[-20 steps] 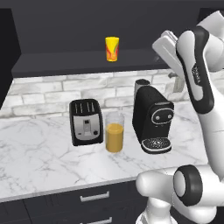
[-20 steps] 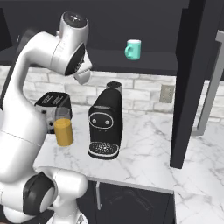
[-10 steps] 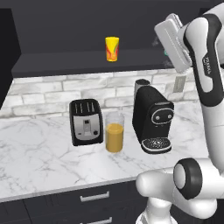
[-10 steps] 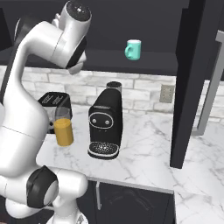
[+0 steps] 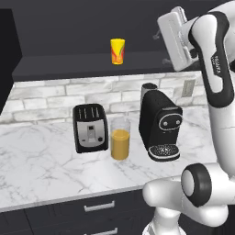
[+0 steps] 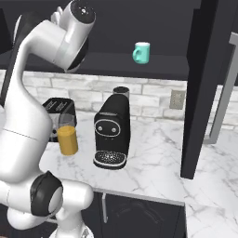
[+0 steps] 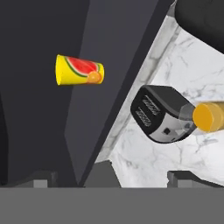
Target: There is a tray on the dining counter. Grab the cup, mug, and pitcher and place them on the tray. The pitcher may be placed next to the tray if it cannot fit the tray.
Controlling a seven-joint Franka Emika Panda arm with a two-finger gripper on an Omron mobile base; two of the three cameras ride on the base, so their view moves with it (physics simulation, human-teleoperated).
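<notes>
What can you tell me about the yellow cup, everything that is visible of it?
The cup is a small yellow tumbler without a handle, slightly wider at the top, with a watermelon-like print in red, green and orange. The material looks smooth, like plastic. It stands upright and alone on the dark shelf above the marble worktop, higher than the toaster. Nothing but the shelf touches it. In the hand view it appears sideways.

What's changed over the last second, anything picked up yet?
Nothing picked up. The arm's hand swung up toward the shelf; its jaws are open and empty. The cup, mug, pitcher, toaster and coffee machine stayed put.
</notes>
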